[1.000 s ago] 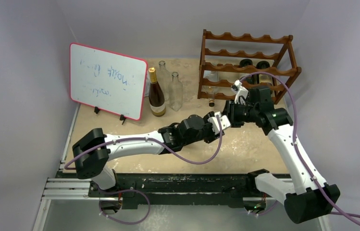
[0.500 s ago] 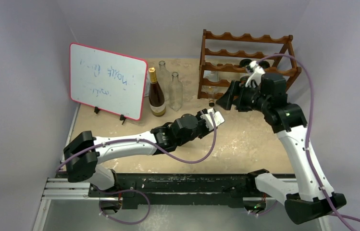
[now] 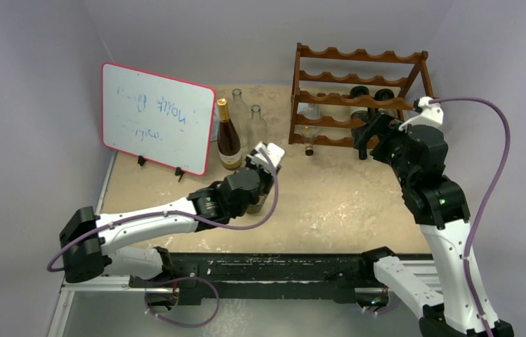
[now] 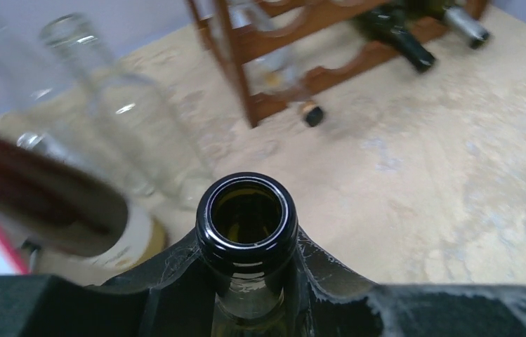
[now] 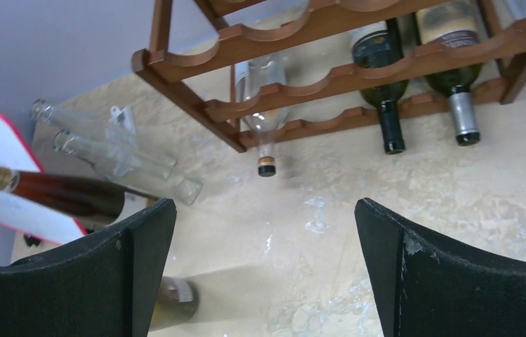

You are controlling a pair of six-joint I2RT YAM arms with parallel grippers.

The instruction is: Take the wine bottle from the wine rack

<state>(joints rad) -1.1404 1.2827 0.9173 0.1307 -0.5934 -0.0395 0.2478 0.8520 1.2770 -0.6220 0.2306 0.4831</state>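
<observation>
The dark green wine bottle (image 4: 247, 210) is off the rack, its open mouth facing the left wrist camera. My left gripper (image 4: 247, 242) is shut on its neck. From above, the left gripper (image 3: 264, 163) holds the wine bottle (image 3: 257, 203) over the table, just in front of the standing bottles. The reddish-brown wine rack (image 3: 358, 98) stands at the back right, and it shows again as the wine rack (image 5: 295, 31). In front of the rack's lower right part, my right gripper (image 3: 366, 137) is open, and the right gripper (image 5: 265, 210) has nothing between its fingers.
Two dark bottles (image 5: 386, 77) and a clear bottle (image 5: 263, 105) lie in the rack's lower tiers. An amber bottle (image 3: 229, 139) and two clear bottles (image 3: 255, 132) stand beside the red-edged whiteboard (image 3: 156, 116). Grey walls close in on both sides.
My left arm drew back to the left with the wine bottle, toward the standing bottles. My right gripper let go, opened wide and swung back toward the rack's right side.
</observation>
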